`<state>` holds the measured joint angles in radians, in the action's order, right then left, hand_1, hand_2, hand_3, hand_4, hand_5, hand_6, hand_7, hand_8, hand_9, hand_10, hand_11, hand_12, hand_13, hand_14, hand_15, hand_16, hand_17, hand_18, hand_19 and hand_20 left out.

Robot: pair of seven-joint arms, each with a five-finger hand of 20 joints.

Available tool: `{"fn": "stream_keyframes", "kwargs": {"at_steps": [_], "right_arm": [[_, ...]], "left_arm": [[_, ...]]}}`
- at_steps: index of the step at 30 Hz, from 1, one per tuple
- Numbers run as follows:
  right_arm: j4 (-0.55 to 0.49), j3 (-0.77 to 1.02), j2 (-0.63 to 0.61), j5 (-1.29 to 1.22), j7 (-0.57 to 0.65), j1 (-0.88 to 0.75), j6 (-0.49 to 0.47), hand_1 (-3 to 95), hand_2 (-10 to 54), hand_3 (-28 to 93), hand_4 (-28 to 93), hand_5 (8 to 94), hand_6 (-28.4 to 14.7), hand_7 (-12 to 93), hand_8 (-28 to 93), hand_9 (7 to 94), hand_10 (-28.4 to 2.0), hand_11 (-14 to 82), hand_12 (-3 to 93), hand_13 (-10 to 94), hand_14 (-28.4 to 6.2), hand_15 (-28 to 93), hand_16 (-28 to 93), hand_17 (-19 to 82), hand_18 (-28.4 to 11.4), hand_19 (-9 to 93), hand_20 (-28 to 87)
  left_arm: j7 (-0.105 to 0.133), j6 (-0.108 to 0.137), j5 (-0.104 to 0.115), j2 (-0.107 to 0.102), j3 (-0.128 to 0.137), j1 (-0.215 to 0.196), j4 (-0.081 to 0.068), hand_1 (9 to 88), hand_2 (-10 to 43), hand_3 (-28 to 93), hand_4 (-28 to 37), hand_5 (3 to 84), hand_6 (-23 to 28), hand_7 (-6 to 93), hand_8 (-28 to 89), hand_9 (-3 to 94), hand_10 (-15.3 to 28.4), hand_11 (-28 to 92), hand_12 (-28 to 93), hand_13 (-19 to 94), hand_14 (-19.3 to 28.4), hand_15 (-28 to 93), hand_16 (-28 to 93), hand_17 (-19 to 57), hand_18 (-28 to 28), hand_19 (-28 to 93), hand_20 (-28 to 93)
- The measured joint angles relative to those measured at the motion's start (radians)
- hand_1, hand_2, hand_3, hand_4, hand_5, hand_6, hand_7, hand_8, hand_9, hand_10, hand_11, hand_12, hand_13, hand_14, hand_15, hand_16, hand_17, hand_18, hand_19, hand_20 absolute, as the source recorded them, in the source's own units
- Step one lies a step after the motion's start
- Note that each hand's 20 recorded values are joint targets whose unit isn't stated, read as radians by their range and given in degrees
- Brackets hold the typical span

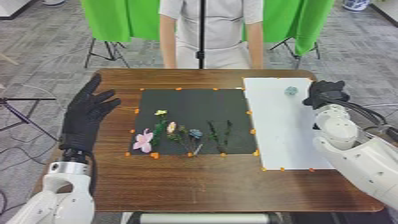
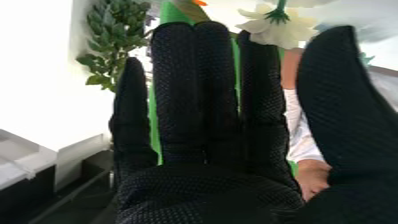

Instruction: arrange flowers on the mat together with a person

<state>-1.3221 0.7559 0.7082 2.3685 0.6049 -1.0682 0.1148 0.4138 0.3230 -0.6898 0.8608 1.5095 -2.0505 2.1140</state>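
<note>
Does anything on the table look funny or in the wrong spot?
Nothing looks spilled or broken. One small pale blue thing lies near a white flower on the white sheet, away from the flowers on the dark mat.

Green cloth (image 1: 306, 25) hangs toward twelve o'clock beyond the brown wooden desk (image 1: 178, 190); grey flooring (image 1: 49, 60) spreads around, a black stand (image 1: 27, 99) at nine.
</note>
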Motion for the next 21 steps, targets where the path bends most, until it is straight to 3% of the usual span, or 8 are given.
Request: {"fn": "stream_keyframes", "kwargs": {"at_steps": [2,4,13,21], "right_arm": [[0.017,-0.02,0.003,0.017,0.001,0.018,-0.002,53.4,-9.4,59,-28,74.2,7.3,27,-5,80.4,-4.0,15.4,32.3,67,-5.3,60,18,19,-16.0,65,23],[0.041,-0.034,0.011,0.04,0.0,0.038,-0.007,54.9,-9.5,59,-28,77.4,8.1,26,-4,83.7,-3.4,12.6,35.3,68,-4.4,60,20,20,-15.2,66,23],[0.078,-0.039,0.039,0.082,-0.014,0.067,-0.006,57.3,-9.5,59,-28,80.2,7.6,26,-2,86.9,-2.2,14.1,38.3,70,-2.9,60,25,21,-13.2,67,24],[0.078,-0.068,0.035,0.086,-0.018,0.079,0.093,55.9,-9.5,62,-28,81.0,7.3,25,-2,87.7,-2.3,14.3,38.9,71,-3.0,60,26,21,-13.1,68,24]], "left_arm": [[0.0,-0.002,0.0,0.0,-0.001,0.002,-0.001,21.9,3.8,78,-28.3,31.0,3.3,9.4,-8,33.9,18.0,26,11,25,25.5,54,-9,-7.0,22.7,48,18],[0.004,-0.002,0.0,0.0,-0.002,0.003,-0.003,21.8,3.8,78,-28.3,31.1,3.4,9.4,-8,33.9,18.0,26,11,25,25.5,54,-9,-7.1,22.7,48,18],[0.033,-0.002,0.003,-0.008,-0.018,0.009,-0.005,21.8,3.8,78,-28.3,31.1,3.4,9.3,-8,33.9,18.0,26,11,25,25.5,54,-9,-7.0,22.6,48,18],[0.042,-0.001,0.004,-0.011,-0.013,-0.005,-0.003,21.8,3.8,78,-28.3,31.1,3.4,9.4,-8,33.9,18.0,26,11,25,25.7,54,-9,-7.1,22.6,48,18]]}}
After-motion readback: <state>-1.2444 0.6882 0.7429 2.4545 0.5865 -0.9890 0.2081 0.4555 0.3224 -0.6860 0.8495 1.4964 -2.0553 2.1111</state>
